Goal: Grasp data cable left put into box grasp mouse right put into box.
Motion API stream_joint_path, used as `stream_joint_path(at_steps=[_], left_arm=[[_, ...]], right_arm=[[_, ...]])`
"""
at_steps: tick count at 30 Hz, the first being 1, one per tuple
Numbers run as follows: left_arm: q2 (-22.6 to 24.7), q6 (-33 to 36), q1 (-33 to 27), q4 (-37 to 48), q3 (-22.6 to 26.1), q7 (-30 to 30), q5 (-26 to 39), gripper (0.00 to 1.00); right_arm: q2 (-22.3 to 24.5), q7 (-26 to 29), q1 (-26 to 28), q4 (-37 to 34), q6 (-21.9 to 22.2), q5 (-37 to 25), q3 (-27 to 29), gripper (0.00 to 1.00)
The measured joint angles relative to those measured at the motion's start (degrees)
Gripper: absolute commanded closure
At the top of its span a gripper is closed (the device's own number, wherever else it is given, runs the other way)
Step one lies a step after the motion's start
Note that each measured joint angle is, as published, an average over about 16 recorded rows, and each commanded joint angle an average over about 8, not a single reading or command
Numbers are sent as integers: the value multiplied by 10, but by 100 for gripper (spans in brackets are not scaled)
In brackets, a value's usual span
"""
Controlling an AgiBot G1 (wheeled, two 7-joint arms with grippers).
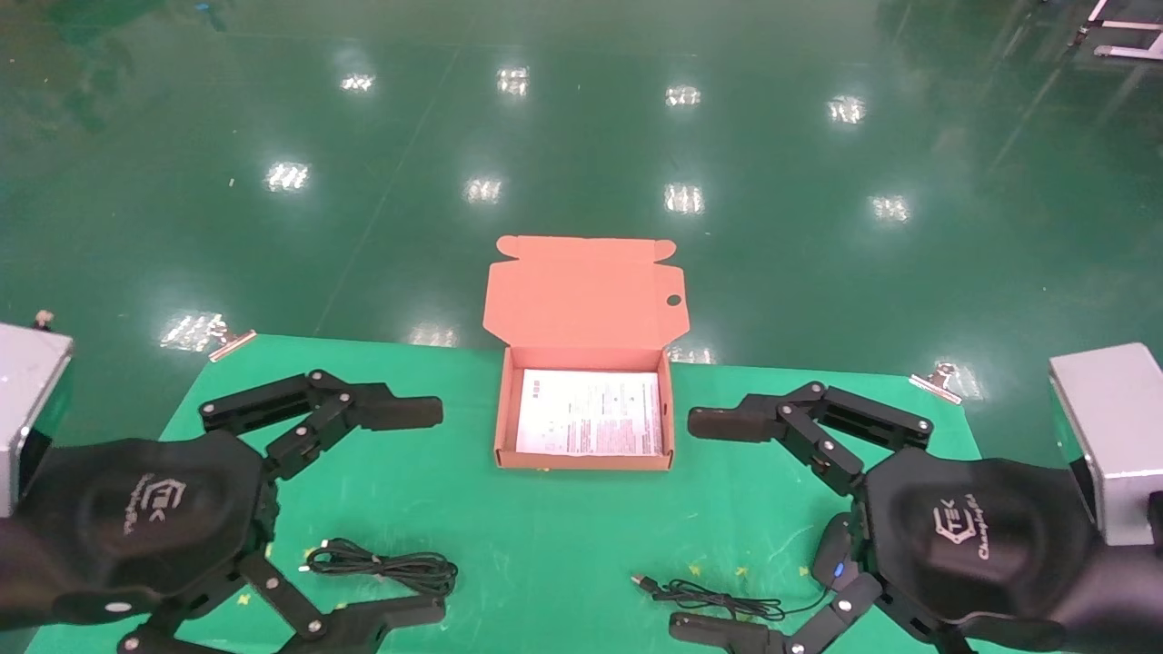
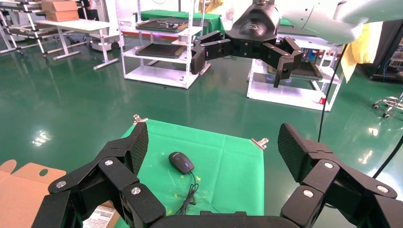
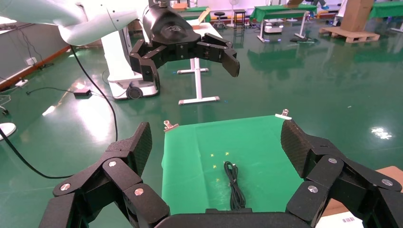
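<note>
The salmon-orange box (image 1: 581, 460) stands open at the table's far middle, lid (image 1: 586, 295) up, a printed leaflet (image 1: 589, 413) inside. The data cable (image 1: 382, 565) lies bundled at the front left, between the fingers of my open left gripper (image 1: 427, 511), which hovers above it; the cable also shows in the right wrist view (image 3: 233, 183). The black mouse (image 1: 831, 554) lies at the front right, partly hidden under my open right gripper (image 1: 698, 525); its cord (image 1: 718, 598) trails left. The mouse shows fully in the left wrist view (image 2: 181, 162).
The green cloth (image 1: 545, 536) covers the table, held by metal clips at the far corners (image 1: 232, 342) (image 1: 936, 380). Shiny green floor lies beyond the far edge. Racks and tables (image 2: 161, 47) stand far off.
</note>
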Motion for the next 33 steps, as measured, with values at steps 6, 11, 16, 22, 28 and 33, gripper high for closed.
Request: stream_joint_path(at_steps=[6,11,16,22,28,33], left_arm=[[0,7,-13,-1,11,-2,24,0],[3,19,-44,-6,37,-13,72,0],[13,33,-92,-12,81,-33,143,0],[34,42,-154,-13,147,-58,230,0],[61,45,-201,1,213,-67,305,0],[88,44,-232,21,267,-59,371,0]], right_arm=[[4,-13,8,6,-6,-18,-3,0],[6,-38,30,15,-16,-57,-13,0],[5,-76,71,26,-29,-127,-41,0],[-7,-132,133,35,-39,-230,-100,0],[-25,-188,188,39,-39,-331,-174,0],[-41,-227,213,40,-29,-403,-228,0]])
